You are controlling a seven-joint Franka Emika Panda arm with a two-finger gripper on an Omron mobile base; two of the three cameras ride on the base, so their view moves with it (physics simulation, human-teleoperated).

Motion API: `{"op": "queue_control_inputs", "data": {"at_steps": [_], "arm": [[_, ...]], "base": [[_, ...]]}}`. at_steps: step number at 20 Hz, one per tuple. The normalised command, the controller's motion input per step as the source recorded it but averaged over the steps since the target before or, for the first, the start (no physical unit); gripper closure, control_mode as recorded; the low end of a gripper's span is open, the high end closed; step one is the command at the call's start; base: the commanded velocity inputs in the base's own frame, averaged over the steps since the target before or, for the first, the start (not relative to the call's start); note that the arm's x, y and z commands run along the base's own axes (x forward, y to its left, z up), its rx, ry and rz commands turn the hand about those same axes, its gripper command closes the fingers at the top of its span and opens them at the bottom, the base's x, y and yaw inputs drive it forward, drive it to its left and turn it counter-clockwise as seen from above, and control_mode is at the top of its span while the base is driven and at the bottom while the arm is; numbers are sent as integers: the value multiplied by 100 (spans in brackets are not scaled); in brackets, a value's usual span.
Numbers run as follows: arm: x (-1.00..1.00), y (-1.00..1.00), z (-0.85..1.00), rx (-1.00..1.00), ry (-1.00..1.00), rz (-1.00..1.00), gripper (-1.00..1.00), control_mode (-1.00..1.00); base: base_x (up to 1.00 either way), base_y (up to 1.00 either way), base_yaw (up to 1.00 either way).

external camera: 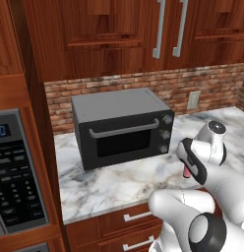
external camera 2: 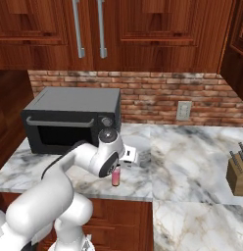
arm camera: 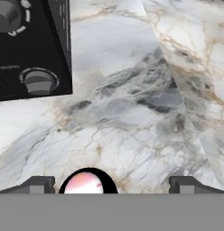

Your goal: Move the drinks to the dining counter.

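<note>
A home kitchen, plainly: a black toaster oven [external camera: 121,127] sits on a grey-veined marble counter [external camera 2: 192,147] backed by red brick [external camera 2: 157,98]. Above the oven hang reddish wood cabinets [external camera: 119,34] with long silver handles; left of it is a built-in microwave panel [external camera: 15,172], and far right a knife block [external camera 2: 237,176].

Even, soft, slightly blurry rendering.

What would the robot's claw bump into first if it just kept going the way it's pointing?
Probably the pink bottle just below, between the open gripper fingertips; otherwise the marble counter. Depth is hard to judge.
</note>
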Motion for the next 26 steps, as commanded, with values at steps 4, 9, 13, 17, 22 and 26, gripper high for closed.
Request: {"op": "queue_control_inputs", "data": {"at_steps": [4,9,13,17,22,26], "arm": [[0,0,-1,0,0,0,-100,-100],[0,11,-11,0,0,0,100,-100],[0,18,-9,0,0,0,100,-100],[0,3,0,0,0,0,100,-100],[0,0,0,0,0,0,100,-100],[-29,0,16,0,-1,3,100,-100]], "base": [[0,0,0],[0,0,0],[0,0,0],[0,0,0],[0,0,0],[0,0,0]]}}
